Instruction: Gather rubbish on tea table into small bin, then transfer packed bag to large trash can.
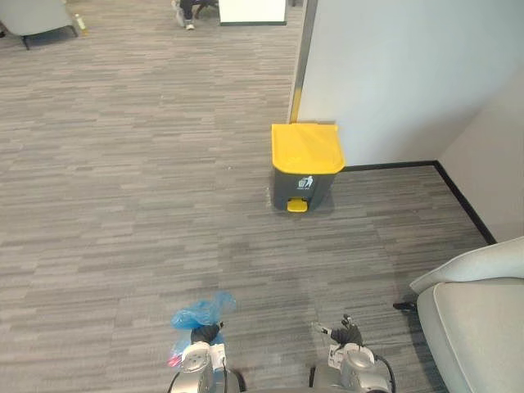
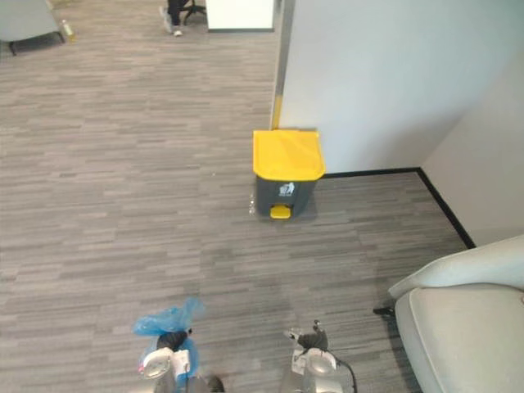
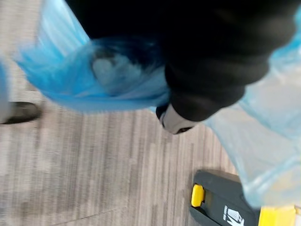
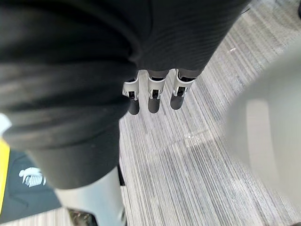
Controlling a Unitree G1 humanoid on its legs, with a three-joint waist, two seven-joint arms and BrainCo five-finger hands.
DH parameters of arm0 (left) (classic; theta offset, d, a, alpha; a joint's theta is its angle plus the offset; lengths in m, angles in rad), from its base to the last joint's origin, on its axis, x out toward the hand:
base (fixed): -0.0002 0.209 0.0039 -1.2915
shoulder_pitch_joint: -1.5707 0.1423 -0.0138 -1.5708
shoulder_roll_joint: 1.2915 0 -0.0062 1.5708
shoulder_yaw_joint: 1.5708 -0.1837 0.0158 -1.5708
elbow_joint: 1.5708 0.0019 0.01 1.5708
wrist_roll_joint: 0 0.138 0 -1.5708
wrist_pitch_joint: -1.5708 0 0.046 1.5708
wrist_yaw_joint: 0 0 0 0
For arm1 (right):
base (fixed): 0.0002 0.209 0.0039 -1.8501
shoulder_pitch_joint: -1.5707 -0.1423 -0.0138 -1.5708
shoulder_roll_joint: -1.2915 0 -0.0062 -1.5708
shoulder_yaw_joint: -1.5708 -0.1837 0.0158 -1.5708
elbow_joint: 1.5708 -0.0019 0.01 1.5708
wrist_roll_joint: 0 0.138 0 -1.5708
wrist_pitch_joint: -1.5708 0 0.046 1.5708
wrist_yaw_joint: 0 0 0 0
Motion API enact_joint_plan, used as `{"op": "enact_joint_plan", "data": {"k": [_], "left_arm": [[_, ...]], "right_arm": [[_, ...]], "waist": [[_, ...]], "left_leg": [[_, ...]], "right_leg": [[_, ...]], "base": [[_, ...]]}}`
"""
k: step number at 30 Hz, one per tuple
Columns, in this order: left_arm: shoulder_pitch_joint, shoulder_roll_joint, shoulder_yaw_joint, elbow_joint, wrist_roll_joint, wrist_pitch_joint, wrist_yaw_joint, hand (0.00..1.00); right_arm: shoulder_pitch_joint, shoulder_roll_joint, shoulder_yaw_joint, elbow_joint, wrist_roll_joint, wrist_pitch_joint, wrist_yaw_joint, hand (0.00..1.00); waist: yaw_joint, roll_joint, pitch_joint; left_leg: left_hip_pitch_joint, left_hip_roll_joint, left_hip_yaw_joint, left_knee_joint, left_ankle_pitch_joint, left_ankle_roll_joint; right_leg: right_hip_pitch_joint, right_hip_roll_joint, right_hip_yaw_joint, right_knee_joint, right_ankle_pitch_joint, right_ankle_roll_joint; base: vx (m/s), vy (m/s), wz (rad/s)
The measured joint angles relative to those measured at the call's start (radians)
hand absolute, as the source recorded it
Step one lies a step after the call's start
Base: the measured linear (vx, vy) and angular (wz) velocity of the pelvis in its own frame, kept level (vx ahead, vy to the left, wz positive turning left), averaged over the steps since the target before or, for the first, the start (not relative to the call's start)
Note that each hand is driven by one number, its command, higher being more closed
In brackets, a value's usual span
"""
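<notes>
The large trash can (image 1: 306, 168), dark grey with a closed yellow lid and a yellow pedal, stands on the carpet against the white wall, some way ahead of me. My left hand (image 1: 199, 350) is low at the front left, shut on the gathered top of a blue plastic bag (image 1: 202, 310). In the left wrist view the blue bag (image 3: 75, 75) billows round the hand's dark cover, with the trash can (image 3: 221, 202) beyond it. My right hand (image 1: 347, 336) hangs at the front right with nothing in it, and its fingers (image 4: 153, 96) point down at a slant.
A light grey sofa (image 1: 475, 319) fills the right front corner, close to my right arm. The white wall (image 1: 393, 74) juts out behind the can. Far back are a grey chair (image 1: 37, 16) and a person's feet (image 1: 187, 12). Carpet runs open to the left.
</notes>
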Motion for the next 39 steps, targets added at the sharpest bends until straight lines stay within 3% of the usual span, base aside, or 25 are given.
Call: {"op": "enact_joint_plan", "data": {"k": [2,3,4,5,6,8,9,11,12,13,14,17,19,20,21,23,25,28,30,32,34,35,37,38,39], "left_arm": [[-0.021,0.011,0.002,0.031,0.002,-0.001,-0.001,1.0],[-0.026,0.017,0.0,0.042,0.006,-0.002,-0.002,1.0],[-0.028,0.03,0.001,0.046,0.013,-0.004,-0.003,1.0],[-0.041,0.015,0.007,0.077,0.02,-0.001,-0.002,1.0],[-0.039,0.008,0.011,0.075,0.021,-0.002,-0.002,1.0],[-0.036,0.004,0.009,0.075,0.022,-0.002,-0.003,1.0],[-0.034,0.004,0.008,0.073,0.03,-0.002,-0.004,1.0],[-0.029,-0.004,0.008,0.057,0.03,-0.002,-0.005,1.0],[-0.013,-0.016,0.008,0.028,0.03,-0.003,-0.006,1.0],[0.0,-0.026,0.006,0.01,0.03,-0.005,-0.015,1.0],[0.006,-0.026,0.003,0.003,0.03,-0.004,-0.025,1.0],[0.017,-0.026,0.008,-0.006,0.03,-0.003,-0.026,1.0],[0.012,-0.027,0.008,-0.006,0.03,-0.004,-0.025,1.0],[0.009,-0.03,0.01,-0.004,0.03,-0.004,-0.024,1.0],[0.01,-0.028,0.012,0.002,0.03,-0.003,-0.023,1.0],[-0.006,-0.025,0.007,0.005,0.031,-0.003,-0.024,1.0],[-0.008,-0.025,0.001,0.009,0.034,-0.003,-0.023,1.0],[0.011,-0.023,-0.03,0.024,0.038,0.005,-0.023,1.0],[0.021,-0.005,-0.031,0.037,0.037,0.014,-0.02,1.0],[0.02,0.013,-0.026,0.042,0.038,0.015,-0.02,1.0],[0.014,0.016,-0.012,0.043,0.038,0.014,-0.019,1.0],[0.013,0.018,-0.007,0.044,0.038,0.013,-0.019,1.0],[0.012,0.029,0.0,0.053,0.038,0.011,-0.02,1.0],[-0.009,0.017,0.011,0.082,0.038,0.012,-0.019,1.0],[-0.008,0.011,0.015,0.084,0.038,0.011,-0.021,1.0]], "right_arm": [[-0.007,0.001,-0.007,0.003,0.0,-0.004,0.0,0.0],[-0.005,0.002,-0.011,0.011,0.0,-0.005,0.0,0.0],[0.004,0.001,-0.012,0.024,-0.001,-0.006,0.0,0.0],[-0.022,-0.023,-0.025,0.05,-0.003,-0.007,0.002,0.0],[-0.034,-0.029,-0.042,0.049,-0.004,-0.007,0.001,0.0],[-0.033,-0.024,-0.06,0.052,-0.005,-0.006,0.001,0.0],[-0.018,-0.02,-0.061,0.046,-0.004,-0.006,0.001,0.0],[-0.009,-0.021,-0.046,0.041,-0.004,-0.005,0.001,0.0],[-0.007,-0.022,-0.03,0.037,-0.003,-0.005,0.0,0.0],[-0.009,-0.017,-0.019,0.037,0.0,-0.005,0.001,0.0],[-0.009,-0.01,-0.015,0.037,0.001,-0.004,0.001,0.0],[-0.009,0.012,-0.022,0.033,0.002,-0.003,0.0,0.0],[-0.008,0.012,-0.035,0.032,0.002,-0.003,-0.002,0.0],[-0.001,0.009,-0.046,0.032,0.002,-0.001,-0.003,0.0],[0.008,0.003,-0.042,0.039,0.002,0.002,0.0,0.0],[0.019,0.003,-0.053,0.039,0.002,0.003,-0.002,0.0],[0.021,0.003,-0.052,0.039,0.002,0.004,-0.001,0.0],[0.014,0.003,-0.046,0.038,0.001,0.003,0.0,0.0],[0.024,0.002,-0.04,0.028,0.0,0.002,-0.001,0.0],[0.021,0.001,-0.039,0.028,0.0,0.003,-0.001,0.0],[0.011,0.0,-0.04,0.026,-0.001,0.001,0.0,0.0],[-0.001,0.0,-0.04,0.031,-0.001,0.001,0.0,0.0],[-0.004,0.002,-0.039,0.052,-0.003,0.002,0.001,0.0],[-0.015,-0.013,-0.049,0.063,-0.004,0.002,0.002,0.0],[-0.028,-0.025,-0.055,0.069,-0.009,0.003,0.001,0.0]], "waist": [[-0.019,-0.006,0.002],[-0.028,-0.018,-0.002],[-0.033,-0.048,-0.001],[-0.026,-0.003,0.007],[-0.024,0.011,0.007],[-0.028,0.019,0.01],[-0.031,0.021,0.008],[-0.034,0.022,0.008],[-0.025,0.026,0.008],[-0.02,0.028,0.006],[-0.014,0.026,0.007],[0.009,0.011,0.002],[0.013,0.016,-0.001],[0.015,0.017,-0.004],[0.02,0.001,-0.015],[0.017,-0.025,-0.028],[0.025,-0.027,-0.029],[0.023,-0.004,-0.031],[0.013,-0.007,-0.028],[0.007,-0.012,-0.03],[-0.003,-0.001,-0.026],[-0.01,0.004,-0.024],[-0.022,-0.02,-0.02],[-0.02,-0.001,-0.001],[-0.017,0.017,-0.003]], "left_leg": [[0.052,0.008,-0.016,-0.031,0.0,0.0],[0.075,-0.004,-0.037,-0.048,-0.004,-0.007],[0.098,-0.03,-0.068,-0.06,-0.011,-0.018],[0.122,0.006,-0.109,-0.074,-0.015,-0.036],[0.121,0.014,-0.137,-0.062,-0.004,-0.042],[0.112,0.031,-0.163,0.016,-0.001,-0.047],[0.073,0.052,-0.182,0.142,0.004,-0.066],[-0.045,0.098,-0.219,0.434,0.068,-0.174],[-0.117,0.137,-0.211,0.607,0.071,-0.188],[-0.171,0.16,-0.199,0.694,0.042,-0.145],[-0.201,0.168,-0.18,0.712,0.019,-0.13],[-0.275,0.15,-0.125,0.505,-0.039,-0.076],[-0.286,0.119,-0.141,0.258,0.007,-0.057],[-0.282,0.095,-0.172,0.126,0.156,-0.069],[-0.261,0.062,-0.161,0.105,0.164,-0.067],[-0.245,0.016,-0.137,0.081,0.149,-0.039],[-0.215,-0.003,-0.11,0.061,0.139,-0.025],[-0.103,-0.021,-0.073,-0.005,0.089,-0.005],[-0.045,-0.028,-0.072,-0.007,0.05,-0.001],[0.002,-0.026,-0.072,-0.023,0.04,-0.001],[0.037,-0.007,-0.073,-0.044,0.035,-0.009],[0.048,0.006,-0.076,-0.055,0.035,-0.009],[0.071,-0.005,-0.1,-0.064,0.027,-0.023],[0.101,0.011,-0.131,-0.07,0.011,-0.05],[0.101,0.024,-0.142,-0.072,0.012,-0.051]], "right_leg": [[-0.032,0.043,-0.073,-0.233,0.022,-0.026],[-0.018,0.064,-0.077,-0.4,0.098,-0.03],[0.0,0.068,-0.063,-0.51,0.23,-0.075],[0.02,0.094,-0.071,-0.491,0.217,-0.111],[0.014,0.104,-0.073,-0.476,0.177,-0.115],[0.032,0.105,-0.088,-0.444,0.119,-0.127],[0.07,0.108,-0.103,-0.451,0.097,-0.126],[0.15,0.121,-0.106,-0.491,0.075,-0.126],[0.199,0.137,-0.103,-0.524,0.057,-0.14],[0.238,0.152,-0.091,-0.551,0.047,-0.148],[0.263,0.155,-0.077,-0.568,0.043,-0.148],[0.319,0.142,-0.021,-0.605,0.049,-0.124],[0.341,0.125,0.008,-0.617,0.044,-0.092],[0.355,0.115,0.033,-0.62,0.03,-0.06],[0.366,0.095,0.057,-0.637,0.033,-0.029],[0.376,0.047,0.057,-0.657,0.032,-0.013],[0.374,0.024,0.069,-0.637,0.04,0.004],[0.219,-0.01,0.091,-0.244,0.084,0.058],[0.105,-0.028,0.087,-0.023,0.063,0.04],[0.061,-0.025,0.034,-0.033,0.008,0.021],[0.031,0.008,-0.028,-0.157,0.001,0.002],[0.019,0.036,-0.042,-0.247,0.017,-0.015],[0.04,0.082,-0.016,-0.538,0.182,-0.034],[0.073,0.108,-0.009,-0.557,0.259,-0.104],[0.072,0.122,-0.005,-0.556,0.251,-0.109]], "base": [[0.45,-0.126,0.27],[0.44,-0.143,0.5],[0.43,-0.134,0.31],[0.34,-0.105,0.07],[0.38,-0.149,-0.06],[0.4,-0.201,0.14],[0.37,-0.188,0.3],[0.34,-0.134,0.19],[0.4,-0.06,-0.12],[0.34,-0.002,-0.29],[0.34,0.024,-0.45],[0.3,0.095,-0.68],[0.34,0.218,-0.54],[0.35,0.258,-0.41],[0.35,0.249,-0.29],[0.34,0.26,-0.06],[0.26,0.248,-0.34],[0.16,0.172,-0.35],[0.25,0.109,0.0],[0.28,-0.012,0.08],[0.31,-0.076,0.1],[0.34,-0.142,0.19],[0.41,-0.183,0.23],[0.38,-0.154,0.0],[0.43,-0.18,-0.13]]}}
